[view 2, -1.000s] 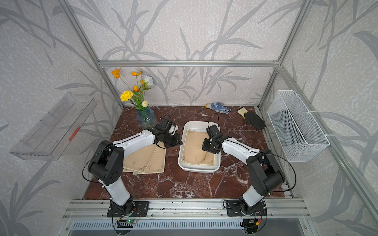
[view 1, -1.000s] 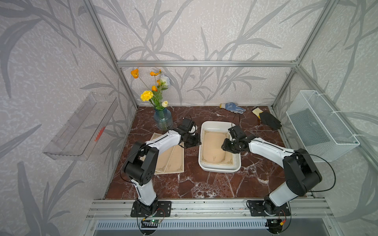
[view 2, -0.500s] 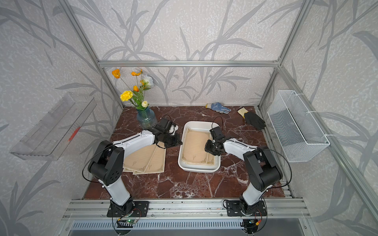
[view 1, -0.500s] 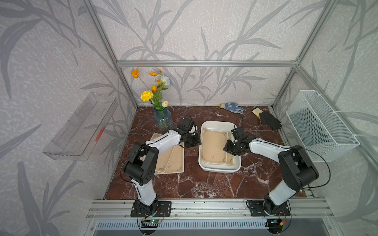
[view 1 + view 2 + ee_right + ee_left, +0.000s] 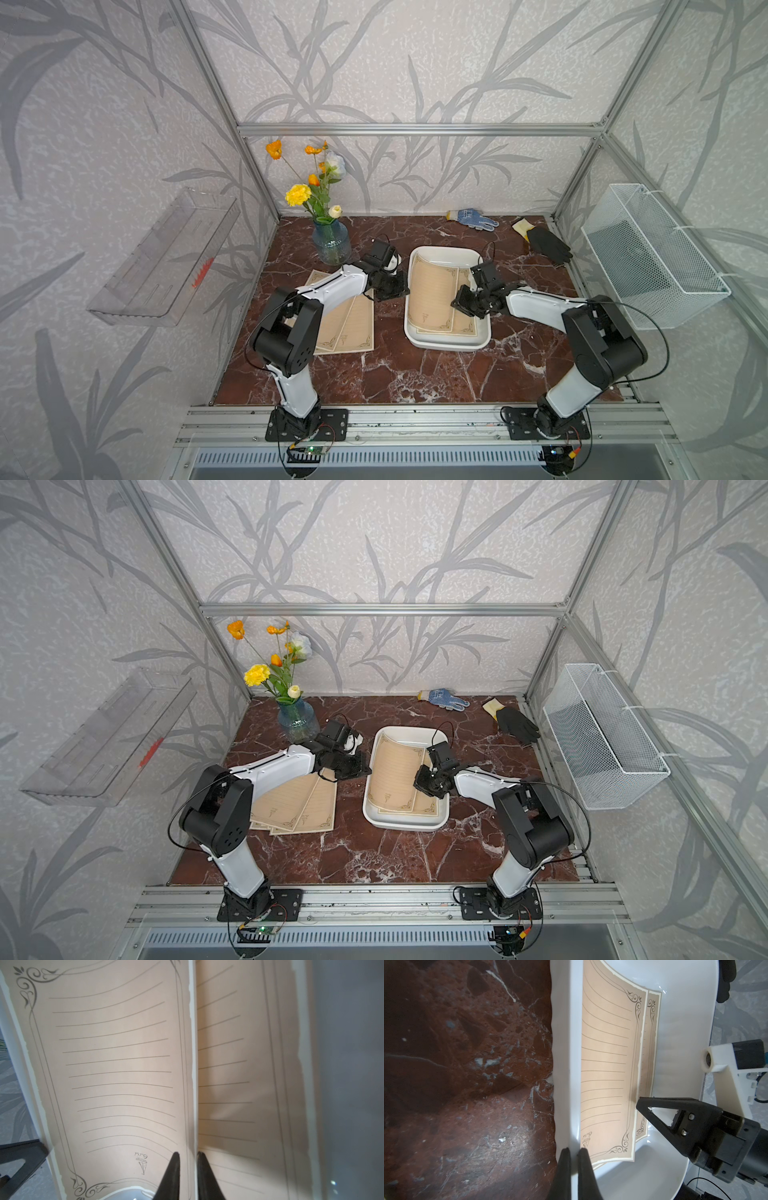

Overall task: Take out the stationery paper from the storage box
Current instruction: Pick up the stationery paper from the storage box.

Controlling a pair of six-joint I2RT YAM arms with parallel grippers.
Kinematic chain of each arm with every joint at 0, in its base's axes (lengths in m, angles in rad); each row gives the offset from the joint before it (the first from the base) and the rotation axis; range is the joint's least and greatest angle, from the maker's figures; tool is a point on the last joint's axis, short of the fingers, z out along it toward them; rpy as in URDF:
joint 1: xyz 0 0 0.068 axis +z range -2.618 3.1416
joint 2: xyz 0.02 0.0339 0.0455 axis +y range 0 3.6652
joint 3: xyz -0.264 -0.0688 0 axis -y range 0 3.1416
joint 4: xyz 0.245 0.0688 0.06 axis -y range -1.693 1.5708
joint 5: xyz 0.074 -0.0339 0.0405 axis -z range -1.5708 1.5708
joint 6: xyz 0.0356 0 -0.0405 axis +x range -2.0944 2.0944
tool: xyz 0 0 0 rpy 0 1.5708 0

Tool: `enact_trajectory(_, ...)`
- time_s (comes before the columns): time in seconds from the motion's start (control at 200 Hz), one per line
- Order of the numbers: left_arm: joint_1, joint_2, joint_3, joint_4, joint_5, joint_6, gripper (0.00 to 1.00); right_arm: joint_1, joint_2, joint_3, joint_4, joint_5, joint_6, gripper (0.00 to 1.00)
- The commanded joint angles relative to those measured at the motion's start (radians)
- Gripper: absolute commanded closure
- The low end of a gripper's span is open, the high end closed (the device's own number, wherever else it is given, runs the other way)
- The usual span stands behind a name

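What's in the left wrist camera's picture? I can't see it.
The black left gripper is shut on the rim of the shallow white plastic storage box, which stands on a dark red marble table. Inside, the top sheet of tan ruled stationery paper bows upward, and the black right gripper reaches its raised edge.

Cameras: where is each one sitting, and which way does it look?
Top views: high at the front, looking down on the table; the left arm and right arm show whole.
Left wrist: on the left arm, looking along the left gripper, clamped on the storage box rim.
Right wrist: on the right arm, looking along the right gripper, straddling the stationery paper edge.
Shared: both wrist views show that curled paper.
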Motion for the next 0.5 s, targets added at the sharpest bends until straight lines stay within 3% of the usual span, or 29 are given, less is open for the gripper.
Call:
enact_trajectory(0.0, -0.003, 0.028, -0.005, -0.036, -0.017, 0.001, 1.0, -0.005, 0.01, -0.02, 0.042, -0.006, 0.021, 0.84)
enact_trajectory(0.195, -0.003, 0.033, 0.004, -0.046, -0.017, 0.004, 1.0, -0.007, 0.039, -0.032, 0.114, -0.045, 0.042, 0.86)
enact_trajectory(0.33, -0.003, 0.031, 0.005, -0.051, -0.021, 0.007, 1.0, -0.008, 0.08, -0.044, 0.193, -0.088, 0.055, 0.93)
enact_trajectory(0.495, -0.003, 0.032, 0.004, -0.052, -0.022, 0.004, 1.0, -0.008, 0.101, -0.034, 0.207, -0.107, 0.057, 0.86)
